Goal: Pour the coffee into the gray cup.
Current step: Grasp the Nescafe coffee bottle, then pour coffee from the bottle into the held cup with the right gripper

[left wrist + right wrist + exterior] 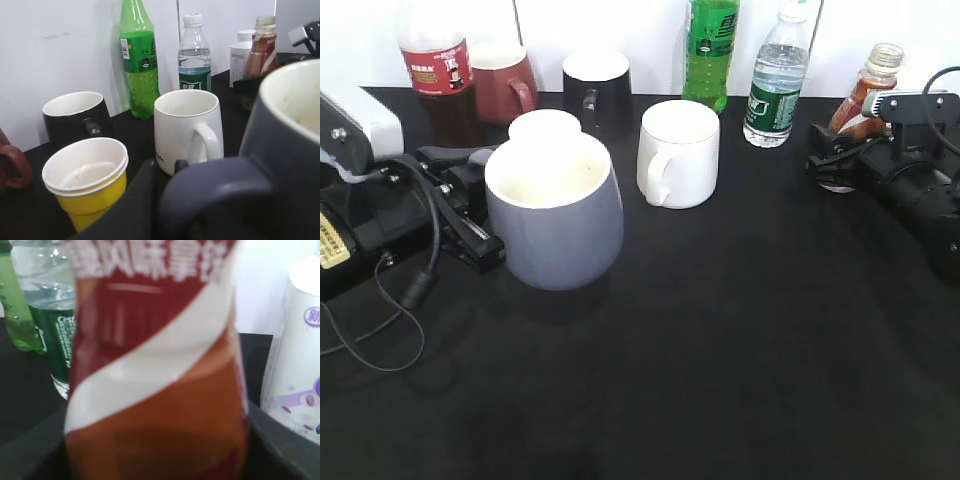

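Item: we clamp the gray cup (555,215) by its handle, left gripper (470,215) closed, at centre left, steadied for pouring; right gripper (842,160) grips the coffee (865,95), upper right, upright.

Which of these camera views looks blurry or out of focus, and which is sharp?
Right wrist view: the coffee bottle fills the frame, soft, its label text smeared. Left wrist view: the gray cup and its handle are blurred close up, while the white mug and green bottle behind are crisp. Exterior view: evenly sharp, white wall overexposed.
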